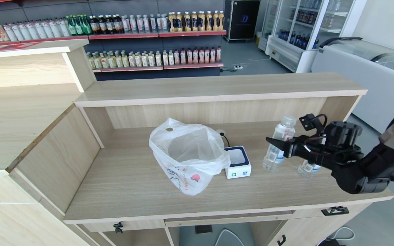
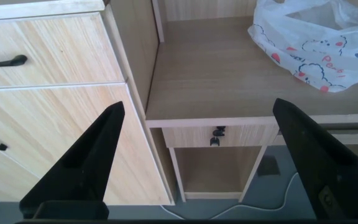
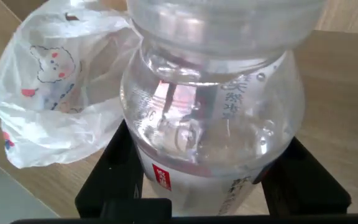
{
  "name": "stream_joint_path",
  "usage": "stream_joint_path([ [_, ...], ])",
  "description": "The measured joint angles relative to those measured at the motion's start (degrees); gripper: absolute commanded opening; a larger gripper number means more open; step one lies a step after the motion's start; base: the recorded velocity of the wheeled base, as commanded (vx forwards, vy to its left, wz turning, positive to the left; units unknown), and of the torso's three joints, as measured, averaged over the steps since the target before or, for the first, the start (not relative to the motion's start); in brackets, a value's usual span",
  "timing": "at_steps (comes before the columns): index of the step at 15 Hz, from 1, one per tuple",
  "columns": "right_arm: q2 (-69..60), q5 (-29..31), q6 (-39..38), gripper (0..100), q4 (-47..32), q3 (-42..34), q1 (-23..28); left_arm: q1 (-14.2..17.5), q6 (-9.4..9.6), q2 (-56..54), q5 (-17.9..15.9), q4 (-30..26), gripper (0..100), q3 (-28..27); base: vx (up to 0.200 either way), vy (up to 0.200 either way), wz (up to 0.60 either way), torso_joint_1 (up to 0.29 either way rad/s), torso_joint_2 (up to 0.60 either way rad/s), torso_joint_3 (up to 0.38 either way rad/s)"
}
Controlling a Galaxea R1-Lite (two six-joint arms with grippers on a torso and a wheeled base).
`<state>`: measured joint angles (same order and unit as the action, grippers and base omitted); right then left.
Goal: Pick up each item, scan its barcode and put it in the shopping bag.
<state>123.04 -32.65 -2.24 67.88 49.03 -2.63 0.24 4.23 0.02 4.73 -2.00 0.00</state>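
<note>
A clear water bottle [image 1: 283, 131] with a white label is being lifted off the right of the counter [image 1: 132, 184]. My right gripper [image 1: 277, 143] is shut on its middle, one black finger on each side, and in the right wrist view the bottle [image 3: 210, 106] sits between the fingers [image 3: 107, 174]. A second bottle [image 1: 307, 168] stands behind that arm, mostly hidden. The white shopping bag [image 1: 186, 153] stands open at the counter's centre, with a small white and blue scanner [image 1: 238, 164] beside it. My left gripper [image 2: 197, 162] is open and nearly level in front of the counter's left part, away from the bag [image 2: 316, 43].
A raised ledge [image 1: 217, 89] runs along the counter's back and a wooden side wall [image 1: 56, 153] closes its left. Drawers with black handles [image 2: 2, 61] lie under the counter. A cable runs behind the scanner.
</note>
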Motion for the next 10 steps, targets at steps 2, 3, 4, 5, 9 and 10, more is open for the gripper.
stream_joint_path([
  [2, -9.37, -2.99, -10.13, 0, -2.82, 0.05, -1.05, 0.00, 0.00, 0.00, 0.00, 0.00, 100, 0.00, 0.000, 0.000, 0.00, 0.000, 0.00, 0.000],
  [3, -13.69, -4.19, -15.10, 0, -3.96, 0.37, -1.77, 0.00, -0.02, 0.00, 0.00, 0.00, 100, 0.00, 0.000, 0.000, 0.00, 0.000, 0.00, 0.000],
  [4, -18.21, -5.67, -19.41, 0, -5.69, 0.46, -2.82, 0.00, -0.02, 0.00, -0.02, -0.02, 100, 0.00, 0.000, 0.000, 0.00, 0.000, 0.00, 0.000],
  [5, -22.52, -7.01, -22.64, 0, -7.50, 0.57, -4.14, 0.00, 0.00, 0.00, 0.00, -0.02, 100, 0.00, 0.000, 0.000, 0.00, 0.000, 0.00, 0.000],
  [9, -37.79, -9.74, -27.61, 0, -16.81, -1.02, -10.20, 0.00, 0.01, 0.00, 0.00, 0.00, 100, 0.00, 0.000, 0.000, 0.00, 0.000, 0.00, 0.000],
  [10, -40.98, -10.02, -27.76, 0, -19.38, -1.99, -11.14, 0.00, 0.00, 0.00, -0.02, 0.00, 100, 0.00, 0.000, 0.000, 0.00, 0.000, 0.00, 0.000],
])
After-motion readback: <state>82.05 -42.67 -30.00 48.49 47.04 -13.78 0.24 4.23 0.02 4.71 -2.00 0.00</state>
